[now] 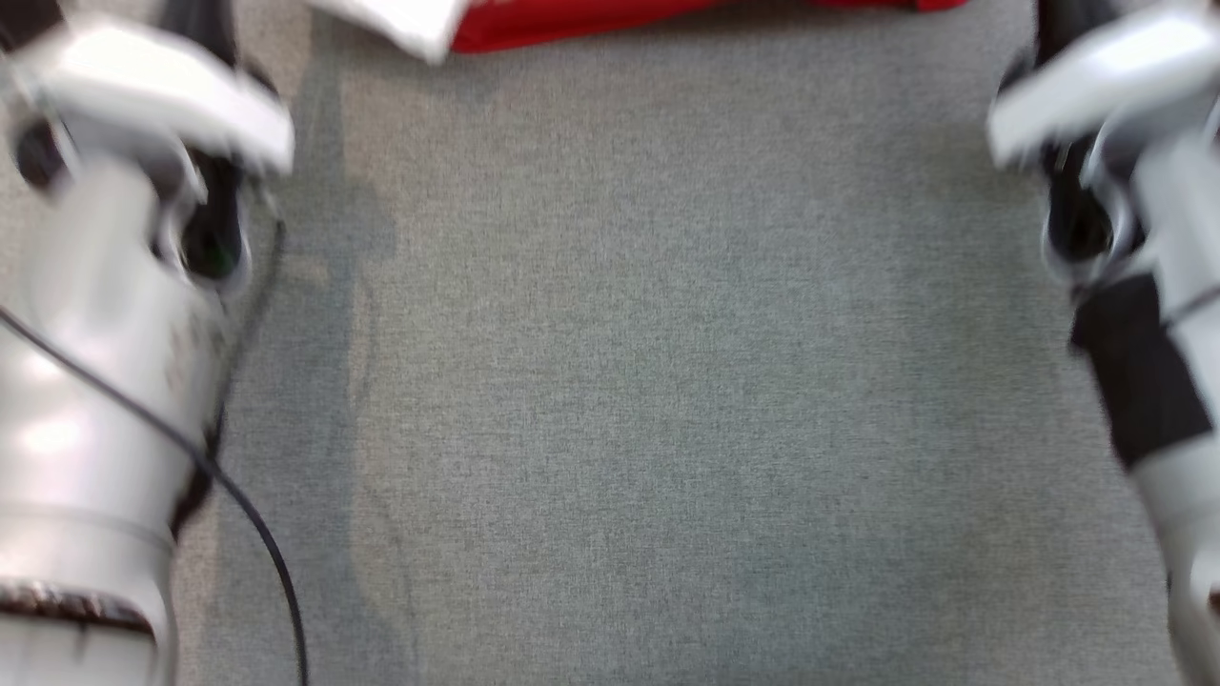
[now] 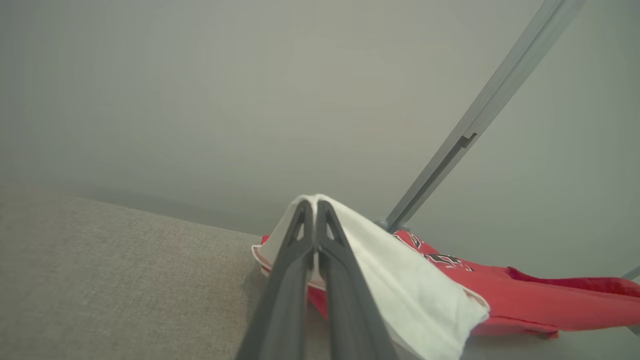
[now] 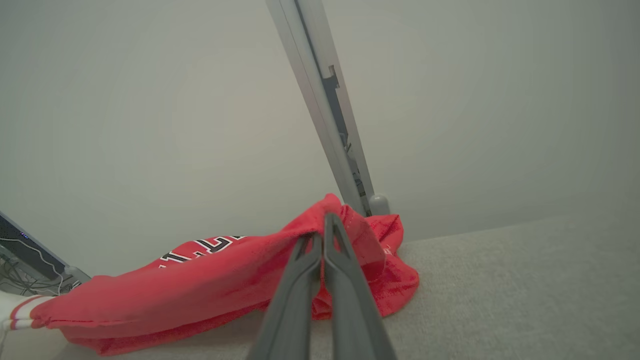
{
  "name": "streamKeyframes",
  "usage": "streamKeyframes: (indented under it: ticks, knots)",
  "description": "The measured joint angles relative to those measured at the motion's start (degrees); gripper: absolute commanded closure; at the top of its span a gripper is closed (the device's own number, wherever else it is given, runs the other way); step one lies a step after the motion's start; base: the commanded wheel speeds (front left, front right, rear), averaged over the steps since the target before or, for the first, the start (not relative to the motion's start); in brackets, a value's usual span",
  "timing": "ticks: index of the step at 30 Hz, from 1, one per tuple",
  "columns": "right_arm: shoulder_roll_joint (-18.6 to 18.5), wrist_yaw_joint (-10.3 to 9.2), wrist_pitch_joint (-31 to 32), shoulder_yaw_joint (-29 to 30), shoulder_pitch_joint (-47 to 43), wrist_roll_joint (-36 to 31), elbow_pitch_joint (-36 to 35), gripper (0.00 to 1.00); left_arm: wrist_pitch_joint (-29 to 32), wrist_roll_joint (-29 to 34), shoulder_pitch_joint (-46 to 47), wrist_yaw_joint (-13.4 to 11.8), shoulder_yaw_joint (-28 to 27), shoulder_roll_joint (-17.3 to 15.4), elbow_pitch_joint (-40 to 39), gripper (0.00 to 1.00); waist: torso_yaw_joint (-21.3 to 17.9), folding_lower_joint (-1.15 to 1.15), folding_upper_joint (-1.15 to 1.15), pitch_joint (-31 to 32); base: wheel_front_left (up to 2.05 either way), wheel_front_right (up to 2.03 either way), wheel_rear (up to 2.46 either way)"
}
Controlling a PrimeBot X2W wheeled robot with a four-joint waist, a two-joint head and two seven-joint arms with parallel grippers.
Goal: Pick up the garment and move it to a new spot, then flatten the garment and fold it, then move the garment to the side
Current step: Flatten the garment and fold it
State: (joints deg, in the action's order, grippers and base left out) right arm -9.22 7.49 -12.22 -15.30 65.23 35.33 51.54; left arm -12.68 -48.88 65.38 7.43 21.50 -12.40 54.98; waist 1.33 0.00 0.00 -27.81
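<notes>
Two pale robot forearms frame the head view, which looks down from above, and both are blurred; the left forearm (image 1: 86, 381) stands along the left edge, with a thin black cable (image 1: 243, 505) curving down beside it; between the arms spreads a broad surface (image 1: 667, 381) covered in grey woven cloth; at the top edge the garment (image 1: 591, 21) shows as a strip of red fabric with a white part at its left end; the right forearm (image 1: 1153, 286), pale with a black band, stands at the right edge.

In the left wrist view the grey surface runs across the lower left; at centre rises the left tool (image 2: 314, 204), its two dark fingers pressed together and clamped on a white sleeve of the garment, which drapes over their tips and falls to the right; the red body, with black and white lettering, trails away to the right; behind it a grey metal post (image 2: 480, 115) slants to the upper right against a plain pale wall (image 2: 200, 100).

In the right wrist view dark equipment (image 3: 25, 250) with thin wires sits at the far left; the red garment stretches from a white striped cuff at lower left up to centre; there the right tool (image 3: 320, 230) has its fingers together, clamped on a fold of red fabric; the post rises just behind; the grey surface lies to the right.
</notes>
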Motion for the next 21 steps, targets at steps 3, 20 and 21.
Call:
streamKeyframes:
  ticks: [3,20,21]
  knots:
    - [-0.8,0.0,-1.6,-2.7,-11.6,5.4,-2.7,1.0,-1.7,-3.8,-10.7,0.0,0.6,0.2,-1.5,1.0,-0.2,0.0,0.0,2.5,0.0,0.0,0.0]
    - [-4.9,0.01,-2.6,-5.1,-52.0,10.8,-26.5,1.0,-2.3,1.5,-55.0,-0.5,-15.4,-2.6,-32.7,1.0,-2.3,0.0,0.0,15.0,0.0,0.0,0.0]
    - [-5.0,0.01,-2.6,-4.5,-53.7,10.5,-27.7,1.0,-2.3,2.5,-57.7,-1.1,-15.9,-2.4,-35.1,1.0,-2.4,0.0,0.0,15.6,0.0,0.0,0.0]
